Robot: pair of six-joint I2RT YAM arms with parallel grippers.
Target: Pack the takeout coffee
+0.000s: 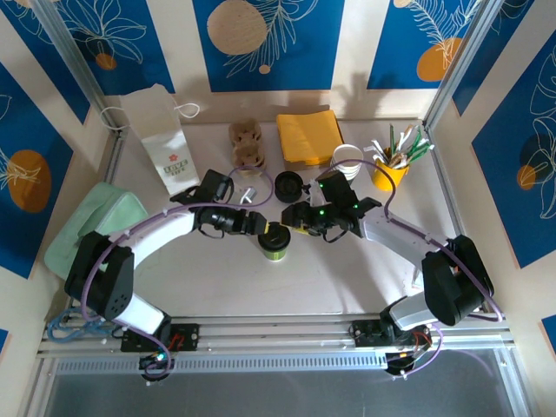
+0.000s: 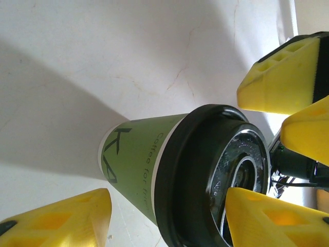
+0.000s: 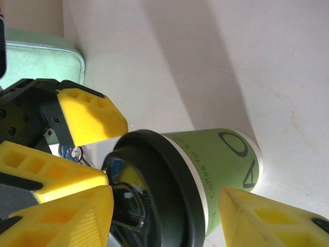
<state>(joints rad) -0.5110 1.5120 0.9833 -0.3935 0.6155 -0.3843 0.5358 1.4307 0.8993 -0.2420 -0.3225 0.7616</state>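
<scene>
The takeout coffee (image 1: 275, 242) is a green paper cup with a black lid, standing upright mid-table. In the left wrist view the cup (image 2: 139, 159) lies between my left gripper's (image 2: 164, 216) yellow fingers (image 2: 56, 218); the lower-left finger is clear of the wall and the other overlaps the lid, so the gripper is open. My right gripper (image 3: 164, 218) also straddles the cup (image 3: 226, 159), open, with one finger close to the green wall. From above, the left gripper (image 1: 263, 224) and right gripper (image 1: 298, 217) meet just behind the cup.
Along the back stand a white paper bag (image 1: 163, 143), a brown cup carrier (image 1: 248, 143), yellow napkins (image 1: 310, 137), stacked white cups (image 1: 347, 157) and a yellow holder of stirrers (image 1: 391, 169). A loose black lid (image 1: 287, 185) lies behind the grippers. A green case (image 1: 95, 221) sits left.
</scene>
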